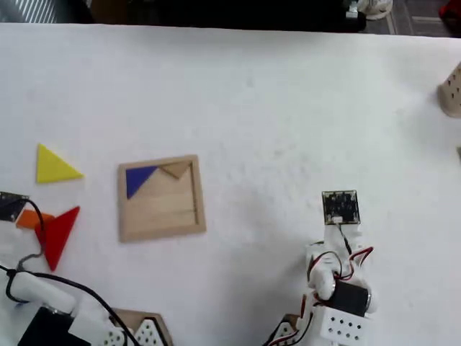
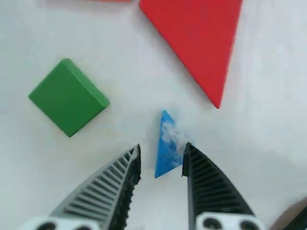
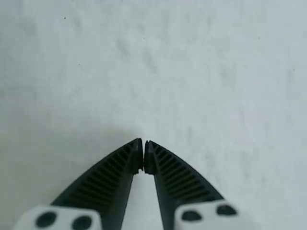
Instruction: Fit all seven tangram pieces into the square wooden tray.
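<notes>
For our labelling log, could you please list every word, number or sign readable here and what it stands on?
No text can be read.
The tray, red piece, green piece and blue piece are plain.
Any marks on the circuit board are too small to read.

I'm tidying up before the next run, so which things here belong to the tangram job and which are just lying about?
Job: wooden tray holding a blue triangle; yellow triangle; red triangle; orange piece; green square; small blue triangle between the fingers of the left gripper.
Lying about: pale perforated object at the table's edge.
</notes>
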Available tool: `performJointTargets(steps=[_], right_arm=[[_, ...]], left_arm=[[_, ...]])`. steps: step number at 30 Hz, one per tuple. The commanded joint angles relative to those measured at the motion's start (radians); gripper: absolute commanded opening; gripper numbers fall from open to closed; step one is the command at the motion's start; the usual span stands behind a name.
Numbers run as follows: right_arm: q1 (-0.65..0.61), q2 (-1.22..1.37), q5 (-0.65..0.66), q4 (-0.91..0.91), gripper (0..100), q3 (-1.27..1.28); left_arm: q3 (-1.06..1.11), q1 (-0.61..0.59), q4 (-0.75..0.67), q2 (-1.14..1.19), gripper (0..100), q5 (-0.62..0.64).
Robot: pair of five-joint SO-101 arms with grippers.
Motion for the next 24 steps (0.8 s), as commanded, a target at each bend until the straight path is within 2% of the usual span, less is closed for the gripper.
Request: performJointTargets(steps=[1,8,14,24], right_arm=[[0.005,-0.012,0.009,0.005,1.7,0.006],[0.005,-0.012,0.009,0.005,1.7,0.006],[0.005,-0.012,0.009,0.005,1.7,0.006],[0.007,-0.012,0.009,0.005,1.7,0.006]], left_arm=[[-0.011,-0.045,-0.063,-0.001,17,-0.028],[0.035,-0.058,-0.038,-0.01,21,-0.072],[-0.103,-0.016,0.199,-0.002,21,-0.075],[-0.04,-0.018,0.04,-0.001,21,-0.069]])
